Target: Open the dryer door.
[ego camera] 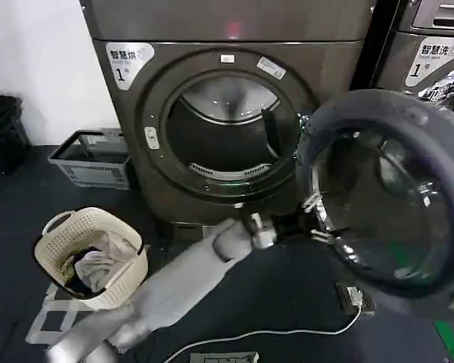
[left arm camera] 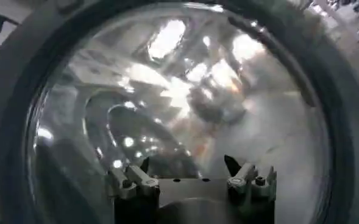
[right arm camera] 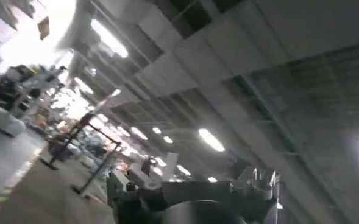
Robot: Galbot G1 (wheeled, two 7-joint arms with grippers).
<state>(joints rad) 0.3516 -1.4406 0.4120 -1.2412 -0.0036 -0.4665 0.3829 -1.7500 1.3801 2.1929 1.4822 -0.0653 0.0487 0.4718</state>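
Grey plastic rings the inner side of the dryer door (ego camera: 386, 197), which in the head view stands swung wide open at the right of the dryer (ego camera: 227, 113), its domed glass centre facing the camera and its hinged edge beside the drum opening (ego camera: 231, 128). The left arm (ego camera: 181, 280) reaches up from the lower left across the dark floor (ego camera: 280, 295), and the left gripper (ego camera: 312, 219) sits right at the door's near rim, touching or just short of it (which of the two cannot be told), with its fingers spread and nothing clearly clasped between them. A cream laundry basket (ego camera: 91, 257) holding cloth stands on the floor to the left, a grey crate (ego camera: 91, 159) sits behind it against the wall, and a white cable (ego camera: 272, 333) trails over the floor to a small device (ego camera: 356, 297) below the door. A neighbouring machine (ego camera: 431, 53) shows at the upper right. From the left wrist view, the left gripper (left arm camera: 191, 176) holds its two fingers (left arm camera: 130, 179) well apart, close before the door's glass (left arm camera: 185, 97) and framed by its dark rim (left arm camera: 11, 122); they grip nothing. From the right wrist view, the right gripper (right arm camera: 191, 182) points up towards a ceiling (right arm camera: 258, 73) with strip lights, its fingers (right arm camera: 127, 182) parted and empty.
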